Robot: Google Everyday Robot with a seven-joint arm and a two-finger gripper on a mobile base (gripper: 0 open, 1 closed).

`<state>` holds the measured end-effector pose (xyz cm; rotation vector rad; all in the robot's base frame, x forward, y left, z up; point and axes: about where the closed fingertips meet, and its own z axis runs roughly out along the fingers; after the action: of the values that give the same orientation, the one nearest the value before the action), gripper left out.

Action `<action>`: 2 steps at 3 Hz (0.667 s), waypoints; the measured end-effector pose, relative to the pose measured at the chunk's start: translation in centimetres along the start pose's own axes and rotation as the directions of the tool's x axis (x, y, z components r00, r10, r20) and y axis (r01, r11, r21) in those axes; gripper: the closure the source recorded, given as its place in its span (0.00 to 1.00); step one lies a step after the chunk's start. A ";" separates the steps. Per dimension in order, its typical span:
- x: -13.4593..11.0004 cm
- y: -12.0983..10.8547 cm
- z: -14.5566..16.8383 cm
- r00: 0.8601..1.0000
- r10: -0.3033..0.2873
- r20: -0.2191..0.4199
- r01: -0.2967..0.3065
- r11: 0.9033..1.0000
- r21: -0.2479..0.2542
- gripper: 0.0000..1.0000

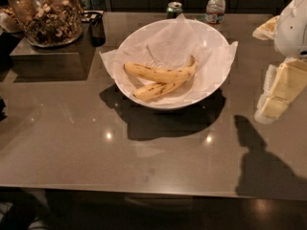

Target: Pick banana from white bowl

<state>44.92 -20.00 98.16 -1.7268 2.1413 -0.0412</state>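
The white bowl (214,83), lined with crinkled white paper, stands at the middle back of the brown table. Two bananas lie in it. The banana (160,74) is the longer, speckled one, lying across the bowl with its stem end up at the right. A shorter, slimmer banana (152,91) with dark streaks lies just in front of it, touching it. My gripper (274,102) hangs at the right edge of the view, above the table and to the right of the bowl, apart from it. It holds nothing that I can see.
A large glass jar of nuts (45,14) stands on a dark box at the back left. A green can (174,8) and a water bottle (215,6) stand behind the bowl. The table's front edge (144,188) runs across the bottom.
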 end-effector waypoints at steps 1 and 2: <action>-4.6 -1.6 1.2 0.987 -0.087 0.138 0.093 0.995 -0.039 0.00; -10.1 -2.9 2.7 0.952 -0.175 0.252 0.202 0.975 -0.089 0.00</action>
<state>50.14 -10.58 99.23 -1.8888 1.8295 0.2341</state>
